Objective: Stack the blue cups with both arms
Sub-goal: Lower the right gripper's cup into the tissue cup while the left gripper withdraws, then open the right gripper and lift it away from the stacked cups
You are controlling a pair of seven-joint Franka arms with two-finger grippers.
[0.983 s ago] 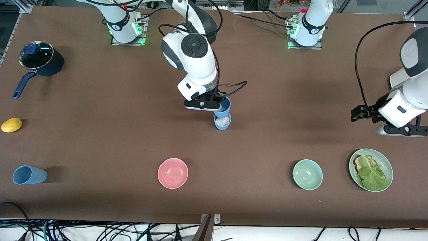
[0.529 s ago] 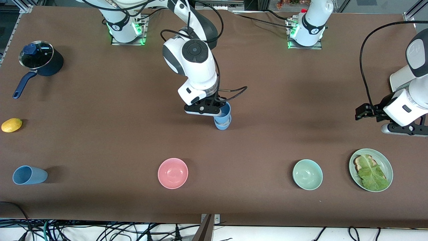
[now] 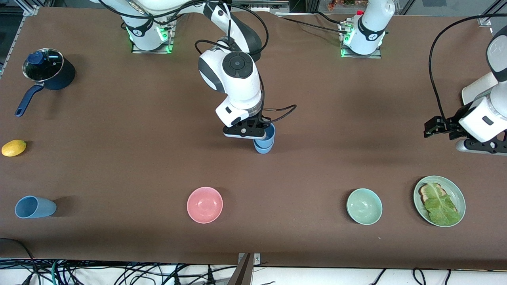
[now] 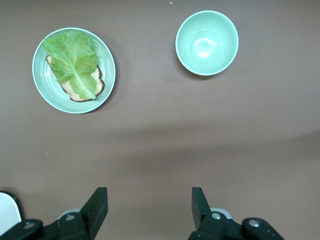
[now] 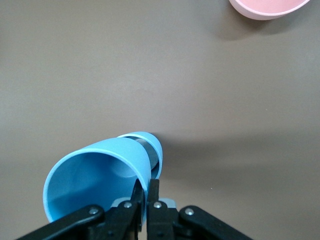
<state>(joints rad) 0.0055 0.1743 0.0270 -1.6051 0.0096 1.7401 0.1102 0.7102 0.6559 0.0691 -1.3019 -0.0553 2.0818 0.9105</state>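
**One cup being nested at mid-table, a third left lying apart**

Near the edge closest to the front camera, at the right arm's end of the tabletop [image 3: 119,166], a blue cup [image 3: 35,207] was seen lying on its side, untouched; this one was judged to be left for stacking. A saucepan [image 3: 49,74] and a lemon [image 3: 14,147] were seen farther from the camera at that same end.

At mid-table, the right gripper [image 3: 259,134] was found over a standing cup [image 3: 263,147], with a held cup [image 3: 268,133] pinched by its rim and tilted, its base lowered into the standing cup's mouth. In the right wrist view the fingers [image 5: 148,196] were seen clamped tight on the held cup's [image 5: 97,177] wall, one inside and one outside, with the standing cup's [image 5: 150,145] rim showing just past it. The nesting was judged as nearly made but not yet released.

A pink bowl [image 3: 204,204] and a green bowl [image 3: 364,206] were seen nearer the camera.

At the left arm's end, the left gripper [image 3: 441,128] was held in the air over bare tabletop, waiting, near a plate [image 3: 457,194] of toast and lettuce. Its fingers [image 4: 97,207] were seen spread wide with nothing between them.
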